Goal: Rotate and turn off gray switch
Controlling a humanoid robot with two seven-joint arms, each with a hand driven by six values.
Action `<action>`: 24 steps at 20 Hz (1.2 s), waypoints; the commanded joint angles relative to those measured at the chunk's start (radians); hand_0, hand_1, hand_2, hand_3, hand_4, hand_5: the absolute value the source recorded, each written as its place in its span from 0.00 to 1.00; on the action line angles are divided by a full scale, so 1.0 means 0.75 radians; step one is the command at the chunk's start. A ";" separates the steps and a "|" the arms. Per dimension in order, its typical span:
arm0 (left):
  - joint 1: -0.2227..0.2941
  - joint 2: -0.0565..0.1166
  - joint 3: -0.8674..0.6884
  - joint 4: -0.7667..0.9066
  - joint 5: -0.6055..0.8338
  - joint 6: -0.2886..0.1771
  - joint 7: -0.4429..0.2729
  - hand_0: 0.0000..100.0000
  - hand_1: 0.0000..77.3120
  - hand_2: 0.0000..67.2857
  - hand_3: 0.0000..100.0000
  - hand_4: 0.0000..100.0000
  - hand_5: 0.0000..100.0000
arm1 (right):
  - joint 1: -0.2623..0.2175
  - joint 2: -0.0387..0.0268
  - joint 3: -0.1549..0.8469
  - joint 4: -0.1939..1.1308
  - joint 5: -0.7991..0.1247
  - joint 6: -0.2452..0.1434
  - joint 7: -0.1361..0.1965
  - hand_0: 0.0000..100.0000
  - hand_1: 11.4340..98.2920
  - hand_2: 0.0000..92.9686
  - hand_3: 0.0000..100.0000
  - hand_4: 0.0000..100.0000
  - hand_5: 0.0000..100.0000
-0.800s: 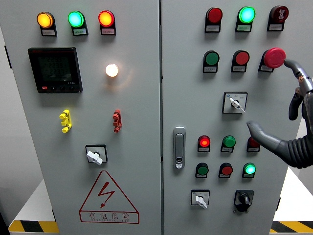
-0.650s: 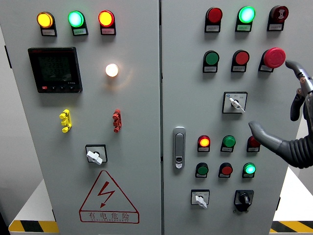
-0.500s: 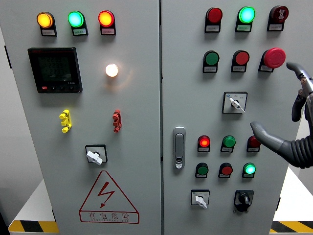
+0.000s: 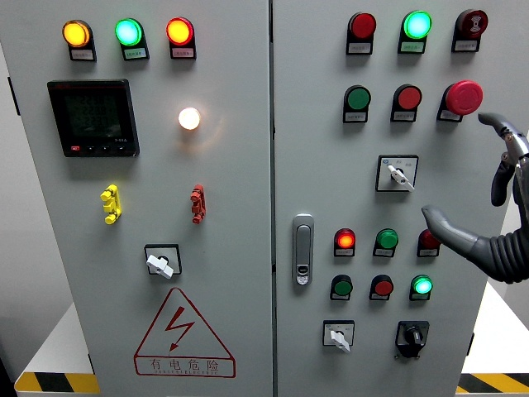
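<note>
Gray switch [image 4: 397, 174] sits mid-height on the right door panel [image 4: 322, 165], lever tilted down-right. Right hand [image 4: 488, 207] hangs at the picture's right edge, fingers spread, holding nothing; switch lies to its left and slightly up, not touching. Only this hand in view, so nearest. Palm and wrist cut off by the frame; red light [image 4: 427, 241] partly hidden behind the thumb.

On the right cabinet door, the rotary selector switch [image 4: 397, 174] sits below a row of two push buttons and the emergency-stop mushroom button [image 4: 464, 97]. The right hand [image 4: 488, 207] hovers to the switch's right, apart from it, thumb toward the panel. The door handle [image 4: 303, 249] lies lower left. On the left door, the meter display [image 4: 92, 118] sits above another selector switch [image 4: 160, 263].
</note>
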 commanded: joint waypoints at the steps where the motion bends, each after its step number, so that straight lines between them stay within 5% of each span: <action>1: -0.001 0.000 0.000 0.000 0.000 0.000 0.002 0.00 0.00 0.20 0.18 0.10 0.12 | 0.006 -0.0011 0.000 -0.005 0.000 0.009 -0.007 0.00 0.36 0.25 0.89 0.97 0.93; 6: -0.001 0.000 0.000 0.000 0.000 0.000 0.000 0.00 0.00 0.20 0.18 0.10 0.12 | 0.038 -0.0011 -0.012 -0.032 0.004 0.058 -0.105 0.00 0.31 0.33 0.88 0.97 0.92; 13: -0.001 0.000 0.000 0.000 0.000 0.000 0.000 0.00 0.00 0.20 0.18 0.10 0.12 | 0.079 -0.0011 -0.037 -0.105 0.041 0.056 -0.218 0.00 0.26 0.54 0.87 0.97 0.91; 24: -0.001 0.000 0.000 0.000 0.000 0.000 0.000 0.00 0.00 0.20 0.18 0.10 0.12 | 0.132 -0.0032 -0.117 -0.185 0.043 0.048 -0.328 0.00 0.26 0.65 0.88 0.97 0.92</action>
